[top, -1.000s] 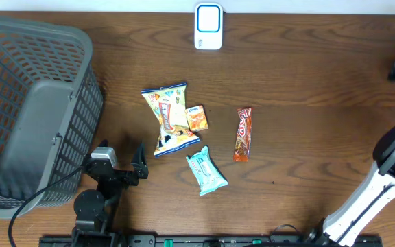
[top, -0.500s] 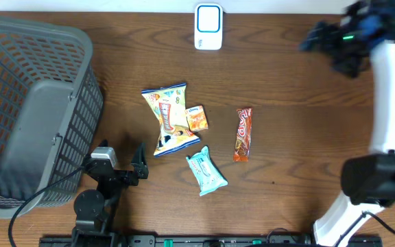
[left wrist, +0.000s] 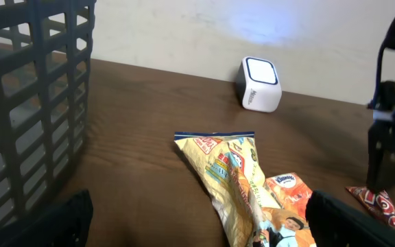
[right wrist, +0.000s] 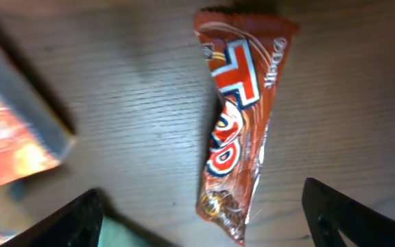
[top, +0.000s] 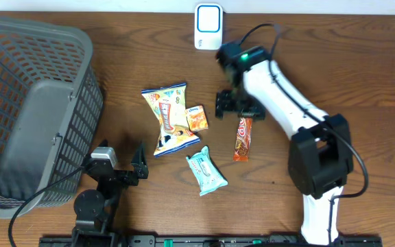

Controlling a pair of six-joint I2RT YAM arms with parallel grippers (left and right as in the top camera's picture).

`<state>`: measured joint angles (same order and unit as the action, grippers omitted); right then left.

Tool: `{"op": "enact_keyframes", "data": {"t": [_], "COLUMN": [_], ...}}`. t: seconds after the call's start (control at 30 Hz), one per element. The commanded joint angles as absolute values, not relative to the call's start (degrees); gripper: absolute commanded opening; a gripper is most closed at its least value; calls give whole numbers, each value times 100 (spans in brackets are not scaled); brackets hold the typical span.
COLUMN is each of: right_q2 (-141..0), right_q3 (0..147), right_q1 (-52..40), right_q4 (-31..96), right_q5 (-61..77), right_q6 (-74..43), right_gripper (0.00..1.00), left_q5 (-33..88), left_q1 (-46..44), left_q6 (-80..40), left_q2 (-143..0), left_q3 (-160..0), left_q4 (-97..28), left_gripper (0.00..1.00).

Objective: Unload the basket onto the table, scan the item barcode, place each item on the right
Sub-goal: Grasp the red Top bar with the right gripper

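On the table [top: 376, 82], a glossy red-brown bar [right wrist: 242, 130]

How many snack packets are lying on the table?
4: a yellow bag in the middle, a small orange pack beside it, a teal pack below, and a brown bar to the right. More could hide in the basket.

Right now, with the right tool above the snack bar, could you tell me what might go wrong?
The snack bar lies flat on the table, so the right tool may pinch only wrapper and slip. The orange pack sits close beside it and might get nudged.
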<state>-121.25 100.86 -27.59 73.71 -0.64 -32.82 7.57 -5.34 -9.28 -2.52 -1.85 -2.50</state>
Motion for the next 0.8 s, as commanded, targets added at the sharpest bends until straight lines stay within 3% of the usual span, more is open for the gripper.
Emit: {"op": "enact_keyframes", "data": {"t": [0.0, 0.23, 0.5, 0.57, 0.63, 0.77], "right_q2": [-12143, -12149, -12184, -12184, -12182, -12175], "right_q3": [9815, 9212, 8545, 8527, 8545, 8726], "right_q1": [-2906, -2936, -2934, -2934, -2934, -2873], "right_q4": [7312, 6746, 6099, 6075, 6012, 5983], "right_q5": [-932, -1052, -1256, -1253, -1203, -602], "right_q6": [-3647, -3763, -3741, -3594, -3371, -2679], "right_gripper": [86, 65, 32, 21, 1, 1], "left_q5": [794, 794, 794, 794, 794, 794], "left_q1": [-510, -510, -510, -510, -510, -510], "left_q6": [-1020, -1020, -1020, -1020, -1020, -1020], "left_q2": [-248, -248, -248, -248, -248, -248], "left_q3": [-23, -23, -23, -23, -23, -23], "left_q4": [-329, -329, -329, -329, -329, -329], "left_gripper": [98, 98, 98, 98, 98, 98]}}
